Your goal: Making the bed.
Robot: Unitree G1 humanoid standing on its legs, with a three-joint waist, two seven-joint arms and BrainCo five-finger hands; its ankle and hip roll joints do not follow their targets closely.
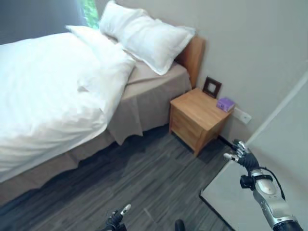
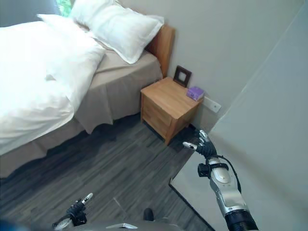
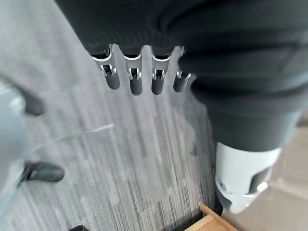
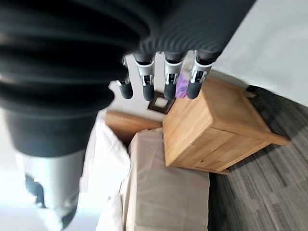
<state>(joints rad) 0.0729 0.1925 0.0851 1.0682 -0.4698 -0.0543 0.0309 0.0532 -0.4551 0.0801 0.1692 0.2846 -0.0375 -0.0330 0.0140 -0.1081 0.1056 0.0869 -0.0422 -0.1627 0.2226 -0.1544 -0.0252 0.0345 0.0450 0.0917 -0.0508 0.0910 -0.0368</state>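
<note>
The right hand [image 4: 159, 82] hung at the top centre of the frame, fingers [image 4: 145, 84] straight and empty. Past them stood a wooden nightstand [image 4: 216, 130] at centre right, bearing a purple box [image 4: 182, 88] and a dark picture frame [image 4: 161, 104]. The bed [image 4: 163, 192] with its beige skirt lay at lower centre.

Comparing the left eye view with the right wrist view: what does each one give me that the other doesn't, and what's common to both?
The left eye view alone gives the white duvet spread over the bed, the wall socket and the left robot hand low over the floor. The right wrist view alone gives the right robot hand from close up, its fingers straight and holding nothing. Both share the wooden nightstand, the purple box and dark picture frame on it, the wooden headboard, the beige sheet and a white pillow.
</note>
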